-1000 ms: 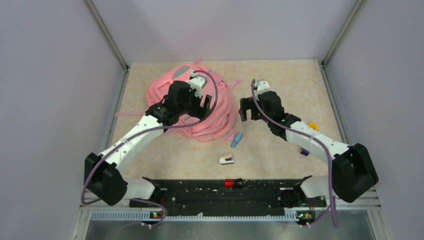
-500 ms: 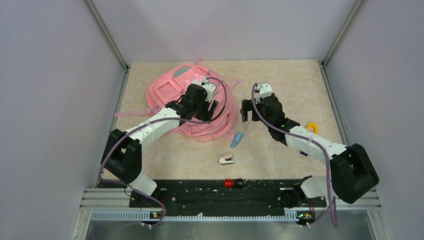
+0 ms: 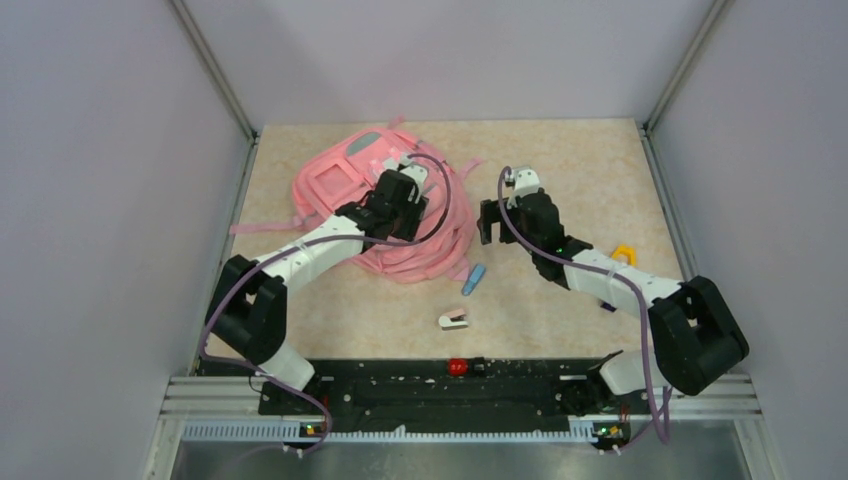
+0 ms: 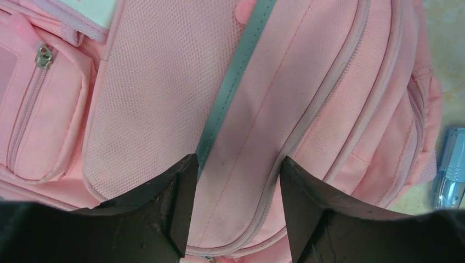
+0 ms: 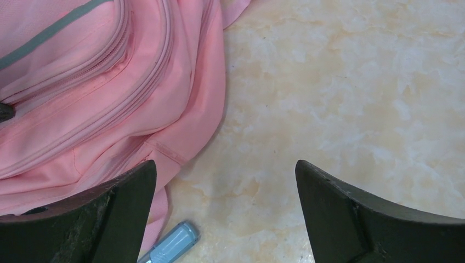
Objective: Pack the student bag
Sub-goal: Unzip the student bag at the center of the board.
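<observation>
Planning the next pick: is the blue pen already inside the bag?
No, the blue pen lies out on the table, right beside the bag.

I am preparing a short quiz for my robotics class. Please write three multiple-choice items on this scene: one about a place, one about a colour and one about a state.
1. Where does the light blue pen-shaped object lie?
A. On the beige table, by the near right edge of the soft pink fabric backpack
B. On top of the backpack
C. Between the fingers of a gripper

2. What colour is the narrow stripe across the backpack?
A. Yellow
B. Grey-green
C. Black

3. In what state is the right gripper?
A. Shut on a strap
B. Shut on the pen-shaped object
C. Open, with nothing between its fingers

Answers:
1 A: the top view shows it on the table beside the backpack.
2 B: the left wrist view shows the stripe close up.
3 C: the right wrist view shows only bare table between its wide-apart fingers.
</observation>
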Robot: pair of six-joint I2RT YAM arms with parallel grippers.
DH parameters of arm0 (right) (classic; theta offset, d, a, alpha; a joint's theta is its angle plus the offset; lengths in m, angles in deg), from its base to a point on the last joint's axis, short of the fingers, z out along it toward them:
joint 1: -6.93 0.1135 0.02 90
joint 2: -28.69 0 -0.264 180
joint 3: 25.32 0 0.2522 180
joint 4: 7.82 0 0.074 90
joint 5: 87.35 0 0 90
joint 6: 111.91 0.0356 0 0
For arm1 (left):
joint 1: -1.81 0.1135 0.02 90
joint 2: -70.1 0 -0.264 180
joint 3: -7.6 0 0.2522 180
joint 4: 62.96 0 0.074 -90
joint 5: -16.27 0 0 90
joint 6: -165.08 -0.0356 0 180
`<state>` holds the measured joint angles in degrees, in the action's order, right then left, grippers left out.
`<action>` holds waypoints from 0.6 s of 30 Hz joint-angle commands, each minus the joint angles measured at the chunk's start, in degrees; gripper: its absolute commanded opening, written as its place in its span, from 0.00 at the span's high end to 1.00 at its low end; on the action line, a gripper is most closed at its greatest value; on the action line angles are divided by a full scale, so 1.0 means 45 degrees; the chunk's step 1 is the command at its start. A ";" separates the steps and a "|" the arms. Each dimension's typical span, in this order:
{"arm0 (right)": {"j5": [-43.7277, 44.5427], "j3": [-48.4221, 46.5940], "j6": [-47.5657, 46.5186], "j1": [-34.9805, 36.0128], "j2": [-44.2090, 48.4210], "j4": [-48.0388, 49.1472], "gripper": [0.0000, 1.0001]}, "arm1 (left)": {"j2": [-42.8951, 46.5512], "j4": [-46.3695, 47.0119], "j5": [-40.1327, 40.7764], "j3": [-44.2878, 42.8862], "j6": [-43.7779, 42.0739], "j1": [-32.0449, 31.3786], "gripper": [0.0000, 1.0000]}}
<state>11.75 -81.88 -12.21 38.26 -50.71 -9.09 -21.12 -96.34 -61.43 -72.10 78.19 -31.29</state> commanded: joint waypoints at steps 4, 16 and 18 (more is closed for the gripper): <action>-0.0165 -0.0172 0.0147 -0.0036 0.0109 0.0486 0.06 | 0.0760 0.0424 0.1525 0.0193 -0.0061 0.0167 0.39; -0.0246 -0.0234 0.0133 -0.0049 -0.0013 0.0418 0.06 | 0.0816 0.0628 0.1763 0.0590 -0.0043 0.0159 0.39; -0.0245 -0.0233 0.0151 -0.0048 -0.0032 0.0427 0.07 | 0.0481 0.0478 0.2002 0.0435 -0.0028 0.0152 0.42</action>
<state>11.34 -81.88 -12.21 38.26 -50.71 -9.09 -17.88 -94.90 -57.63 -69.69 78.19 -31.29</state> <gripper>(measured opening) 0.938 0.606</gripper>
